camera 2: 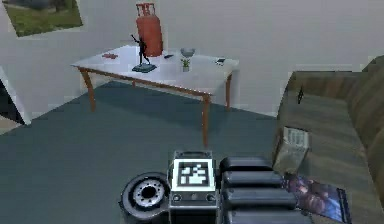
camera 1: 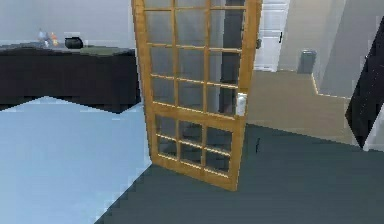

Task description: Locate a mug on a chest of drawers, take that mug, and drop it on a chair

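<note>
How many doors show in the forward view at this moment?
2. A wooden door with glass panes stands in the middle foreground. A white door is set in the far wall, up toward the right. The wooden door blocks part of the room, so another may be hidden.

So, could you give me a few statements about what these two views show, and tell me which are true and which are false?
1. A wooden door with glass panes stands in the middle of the forward view. True.
2. The table in the arm side view has a black top. False: its top is white, on wooden legs.
3. A red cylinder rises at the table's far edge. True.
4. The far door at the back of the forward view is red. False: it is white.
5. A picture hangs on the wall left of the table. True.
</note>
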Controlling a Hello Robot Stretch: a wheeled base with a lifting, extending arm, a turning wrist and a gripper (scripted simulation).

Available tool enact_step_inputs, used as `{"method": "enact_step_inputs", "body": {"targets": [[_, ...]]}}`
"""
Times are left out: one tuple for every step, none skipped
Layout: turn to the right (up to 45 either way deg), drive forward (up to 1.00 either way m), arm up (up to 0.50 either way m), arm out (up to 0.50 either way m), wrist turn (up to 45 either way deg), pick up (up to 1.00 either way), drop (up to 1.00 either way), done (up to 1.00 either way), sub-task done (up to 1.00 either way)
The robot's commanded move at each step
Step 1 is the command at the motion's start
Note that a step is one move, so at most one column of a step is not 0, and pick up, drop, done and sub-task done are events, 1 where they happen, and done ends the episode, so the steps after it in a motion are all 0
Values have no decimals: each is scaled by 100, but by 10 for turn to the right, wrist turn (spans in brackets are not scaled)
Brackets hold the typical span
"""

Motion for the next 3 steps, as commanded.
{"method": "enact_step_inputs", "body": {"targets": [[-450,0,0,0,0,0,0,0,0],[-180,0,0,0,0,0,0,0,0],[0,100,0,0,0,0,0,0,0]]}}
